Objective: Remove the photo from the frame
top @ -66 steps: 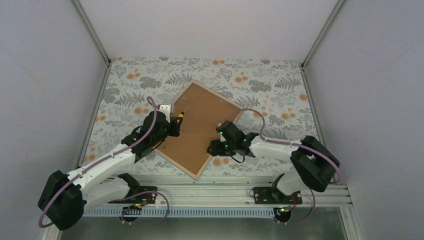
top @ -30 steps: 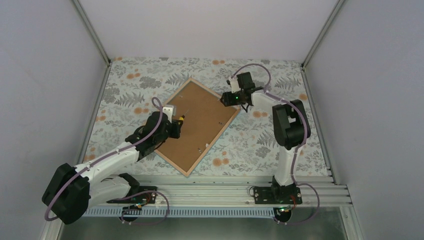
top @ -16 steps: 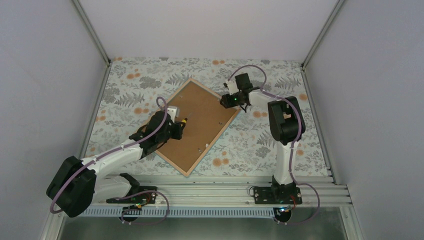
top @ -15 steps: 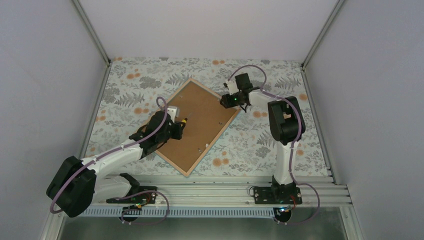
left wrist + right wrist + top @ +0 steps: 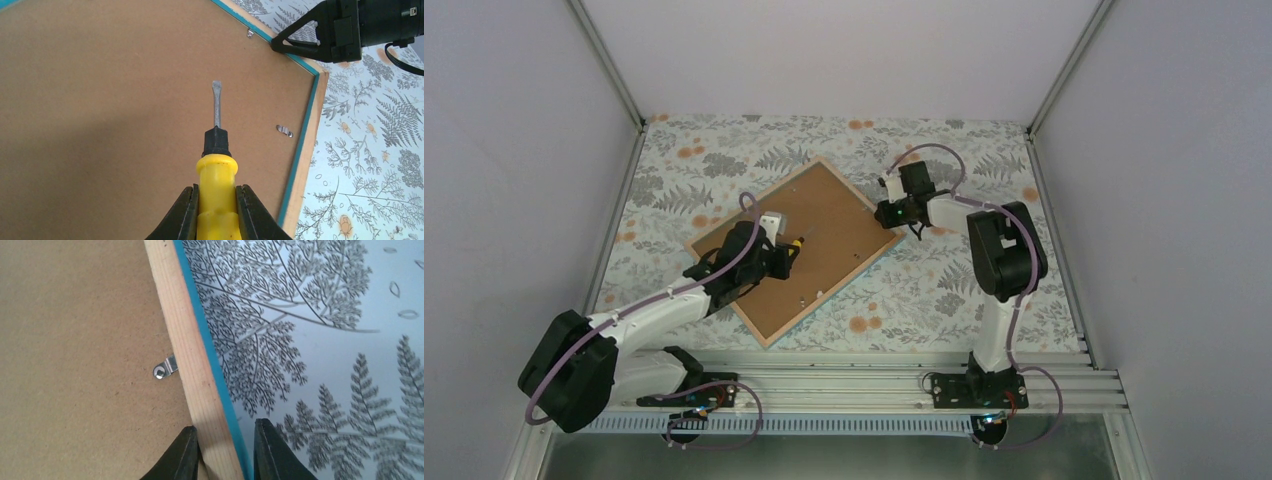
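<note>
2 grippers are at work on the frame (image 5: 177,315), which lies face down and turned at an angle on the fern-patterned table cover (image 5: 944,270), its light wood rim and thin turquoise edge showing around a brown backing board (image 5: 824,215) that fills its back. The photo cannot be seen in any view; the board covers the whole opening of the frame. Over the frame's left half, the left gripper (image 5: 216,192) has its fingers pressed narrowly against the 2 sides of a yellow-handled screwdriver (image 5: 216,170), holding it firmly. The screwdriver's flat metal blade (image 5: 215,102) points across the board toward the frame's far right corner, low over the brown surface; whether the tip touches the board cannot be told. At that right corner the right gripper (image 5: 224,432) straddles the rim, 1 finger on the board side and 1 on the turquoise outer side, closed to a narrow gap that pinches the wood between them. The right arm's black wrist shows in the left wrist view just above the frame's corner. Small metal retaining tabs sit against the inner side of the rim: 1 tab (image 5: 164,369) lies just ahead of the right gripper's fingers, its rounded end flat on the board, and 1 more (image 5: 284,130) (image 5: 249,33) shows near the same corner, on the other of the rim's 2 meeting sides.
</note>
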